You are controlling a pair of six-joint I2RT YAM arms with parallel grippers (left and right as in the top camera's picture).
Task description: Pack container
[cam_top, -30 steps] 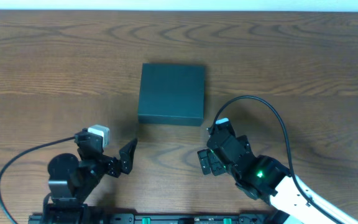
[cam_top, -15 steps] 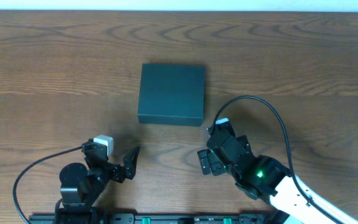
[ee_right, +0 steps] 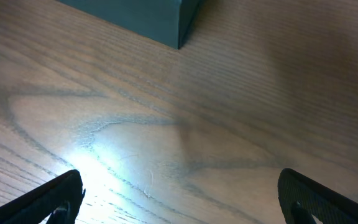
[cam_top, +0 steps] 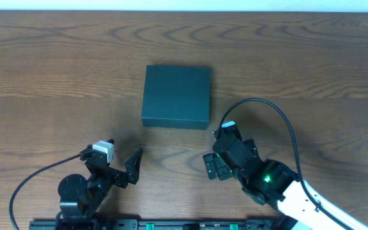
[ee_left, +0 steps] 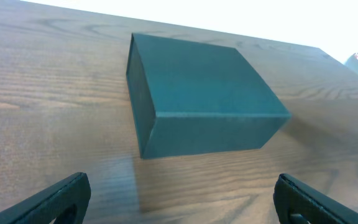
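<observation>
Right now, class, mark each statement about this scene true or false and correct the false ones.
1. The matte dark green rectangular cardboard box lies closed on the brown wooden table. True.
2. The left gripper is shut on the box. False: it is open, empty and apart from the box.
3. The right gripper is open and holds nothing. True.
4. The box lies at the table's right edge. False: it lies near the middle.
</observation>
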